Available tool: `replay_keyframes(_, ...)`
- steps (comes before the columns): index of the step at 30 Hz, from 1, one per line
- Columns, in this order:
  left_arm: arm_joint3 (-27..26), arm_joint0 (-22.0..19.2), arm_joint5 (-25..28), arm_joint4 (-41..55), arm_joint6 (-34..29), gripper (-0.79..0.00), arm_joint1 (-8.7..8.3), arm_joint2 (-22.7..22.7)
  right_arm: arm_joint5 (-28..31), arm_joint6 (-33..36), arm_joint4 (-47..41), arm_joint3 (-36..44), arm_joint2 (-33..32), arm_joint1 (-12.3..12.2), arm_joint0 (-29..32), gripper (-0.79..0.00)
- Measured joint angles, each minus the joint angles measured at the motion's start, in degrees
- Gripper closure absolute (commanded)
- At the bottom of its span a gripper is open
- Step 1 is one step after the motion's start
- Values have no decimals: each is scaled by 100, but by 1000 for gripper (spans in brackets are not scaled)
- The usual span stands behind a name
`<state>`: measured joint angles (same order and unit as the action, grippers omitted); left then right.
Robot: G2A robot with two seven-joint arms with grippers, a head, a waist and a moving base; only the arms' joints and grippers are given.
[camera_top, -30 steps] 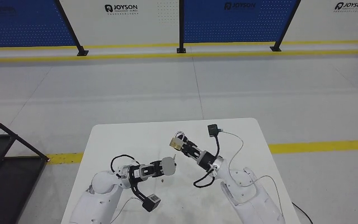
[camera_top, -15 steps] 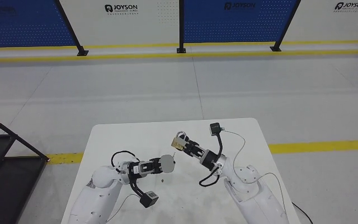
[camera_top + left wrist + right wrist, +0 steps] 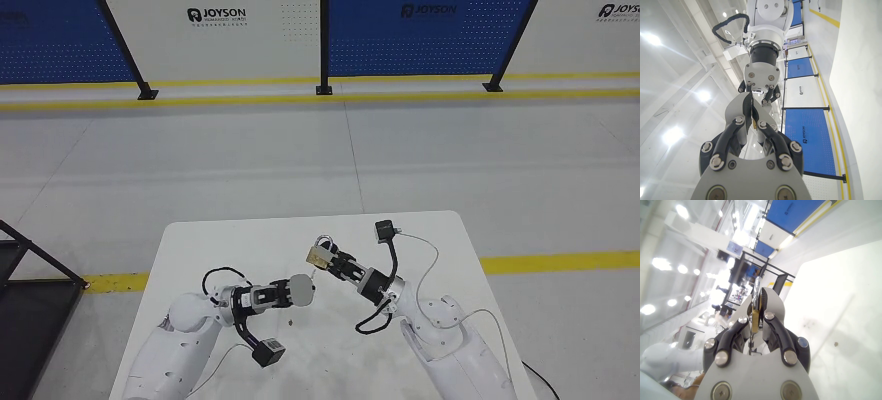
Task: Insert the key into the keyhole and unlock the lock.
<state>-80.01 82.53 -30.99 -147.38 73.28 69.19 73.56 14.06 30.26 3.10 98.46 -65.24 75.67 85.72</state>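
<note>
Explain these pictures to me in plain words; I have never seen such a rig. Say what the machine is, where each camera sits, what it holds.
This is a two-armed robot at a white table. The top view looks down from above its arms; each wrist view comes from a camera on one arm. The right gripper is shut on a brass padlock with a silver shackle. The left gripper pinches a small silver-coloured key, mostly hidden in its grip. The grippers face each other. A few dark specks mark the table.

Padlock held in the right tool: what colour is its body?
The padlock body is brass-yellow, its shackle silver; the right wrist view shows it best.
</note>
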Motion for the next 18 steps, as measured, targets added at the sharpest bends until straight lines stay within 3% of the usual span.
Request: replay_keyframes(18, 163, -198, 127, 142, -89, 0, -96, -211, 0, 0, 0, 0, 0, 0, 0, 0)
